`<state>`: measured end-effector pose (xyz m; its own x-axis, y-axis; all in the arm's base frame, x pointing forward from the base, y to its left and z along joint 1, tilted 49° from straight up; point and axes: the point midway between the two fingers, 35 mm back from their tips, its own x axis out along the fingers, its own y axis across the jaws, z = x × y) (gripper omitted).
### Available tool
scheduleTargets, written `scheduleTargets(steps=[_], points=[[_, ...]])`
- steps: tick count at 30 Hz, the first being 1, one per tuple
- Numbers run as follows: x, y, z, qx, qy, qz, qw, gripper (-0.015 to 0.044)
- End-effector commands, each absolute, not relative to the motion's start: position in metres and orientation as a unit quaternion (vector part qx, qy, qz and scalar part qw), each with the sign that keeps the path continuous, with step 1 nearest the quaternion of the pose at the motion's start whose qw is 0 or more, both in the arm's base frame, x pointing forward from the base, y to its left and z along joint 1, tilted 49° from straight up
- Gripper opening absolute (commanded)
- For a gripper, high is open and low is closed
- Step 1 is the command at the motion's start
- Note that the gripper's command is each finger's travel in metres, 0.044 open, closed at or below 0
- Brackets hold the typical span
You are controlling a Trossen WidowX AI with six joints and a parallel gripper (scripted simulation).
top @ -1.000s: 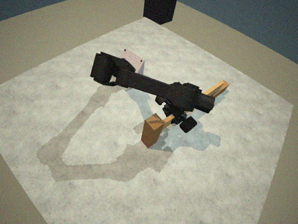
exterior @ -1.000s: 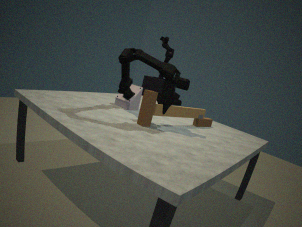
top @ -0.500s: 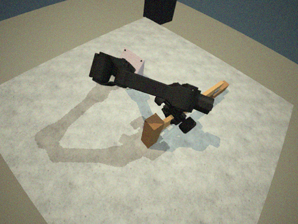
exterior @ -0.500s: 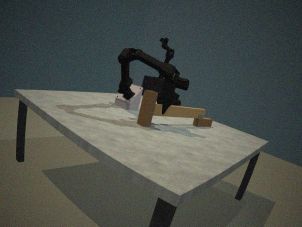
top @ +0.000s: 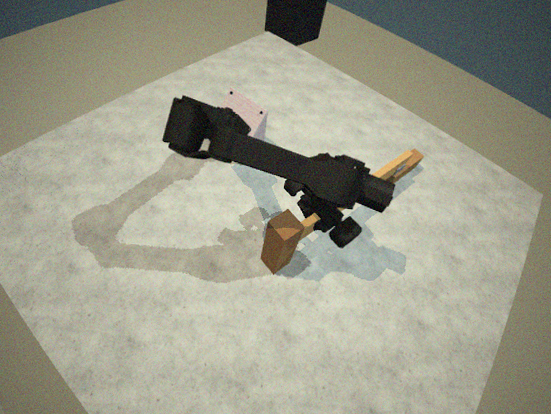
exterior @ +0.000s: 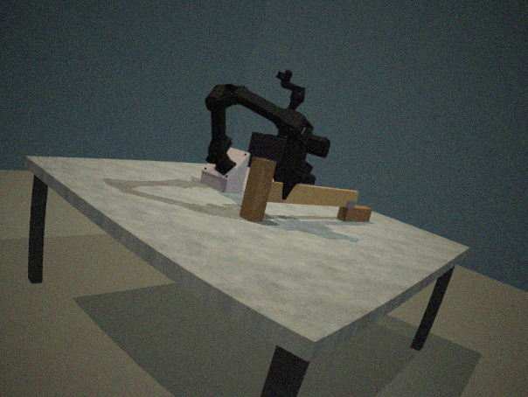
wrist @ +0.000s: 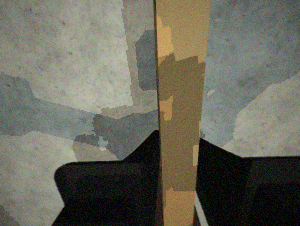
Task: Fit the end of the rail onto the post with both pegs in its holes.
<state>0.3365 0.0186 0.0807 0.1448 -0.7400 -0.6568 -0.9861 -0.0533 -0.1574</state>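
Note:
The wooden rail (top: 310, 224) (exterior: 328, 195) (wrist: 184, 95) is raised off the table at its near end and looks about level. Its far end is at the bracket on the low footboard block (exterior: 359, 214). Its near end is at the brown post (top: 280, 247) (exterior: 258, 190), with no gap showing; whether they touch cannot be told. The pegs and the rail's holes are hidden. My gripper (top: 325, 218) (exterior: 286, 196) (wrist: 168, 134) is shut on the rail near the post, with one finger on each side.
A pale pink block (top: 245, 109) (exterior: 238, 158) with dark dots on it stands behind the post, near the arm's base. The arm reaches over the speckled table (top: 264, 340) (exterior: 245, 258) and covers part of the rail in the top view. A black column (top: 296, 11) stands beyond the table's far corner.

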Motion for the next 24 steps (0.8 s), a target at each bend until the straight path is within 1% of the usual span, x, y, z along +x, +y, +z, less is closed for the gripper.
scheduleTargets(steps=[1,24], points=[[0.3362,0.0188,0.0833,-0.698,0.618,0.207,0.297,0.0],[0.3358,0.0132,0.0878,-0.698,0.618,0.207,0.297,0.0]])
